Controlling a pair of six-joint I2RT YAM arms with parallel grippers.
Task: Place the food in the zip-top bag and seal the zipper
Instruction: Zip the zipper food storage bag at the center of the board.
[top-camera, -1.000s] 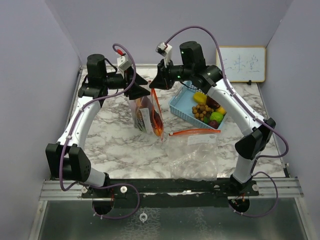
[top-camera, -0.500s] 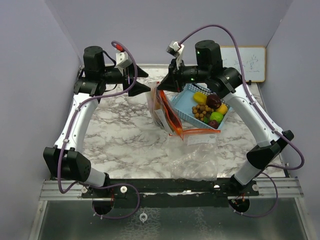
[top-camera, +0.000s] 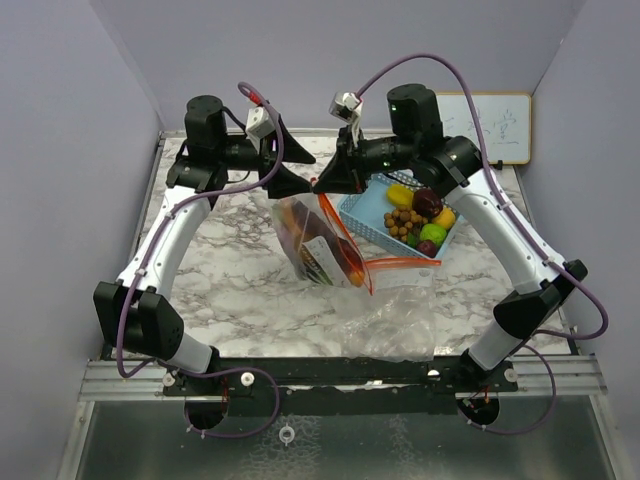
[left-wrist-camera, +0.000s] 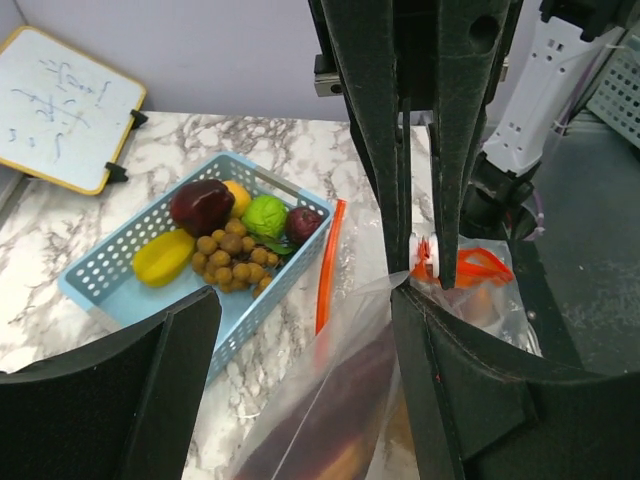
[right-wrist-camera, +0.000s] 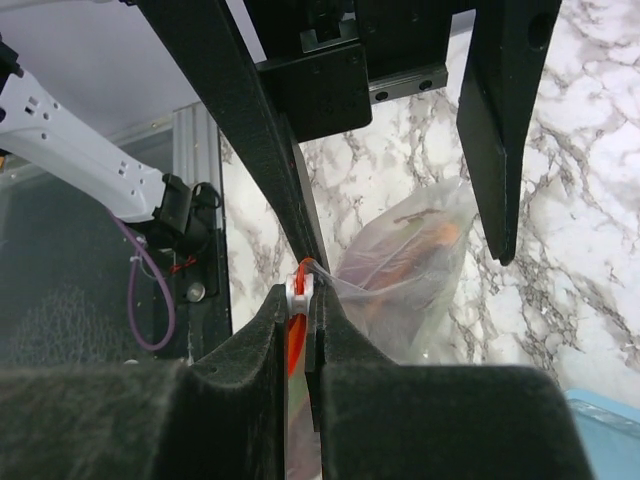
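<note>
Showing both grippers above the marble table (top-camera: 230, 270): the right gripper (right-wrist-camera: 300, 300) has its jaws pressed together on the top edge of the zip-top bag (top-camera: 322, 250), pinching the orange zipper at its white slider (right-wrist-camera: 297, 291), and the bag hangs below that grip. Whether the bag's bottom touches the table cannot be told. The left gripper (left-wrist-camera: 303, 300) has its jaws wide apart and holds nothing; the bag's clear film lies between its fingers, but contact with either finger cannot be told. One bag is held, and dark and orange contents show through its film, too blurred to count. One blue mesh basket (left-wrist-camera: 103, 268) stands just to the right of the bag and carries six pieces of food — one yellow fruit (left-wrist-camera: 165, 258), one dark red fruit (left-wrist-camera: 200, 205), one orange fruit (left-wrist-camera: 238, 194), one lime-green fruit (left-wrist-camera: 265, 215), one small purple fruit (left-wrist-camera: 301, 222) and one brown grape bunch (left-wrist-camera: 230, 262). One second orange zipper strip (top-camera: 395, 261) lies flat in front of the basket on loose clear plastic (top-camera: 395, 315). One whiteboard (left-wrist-camera: 60, 110) leans at the far right — beyond the basket.
</note>
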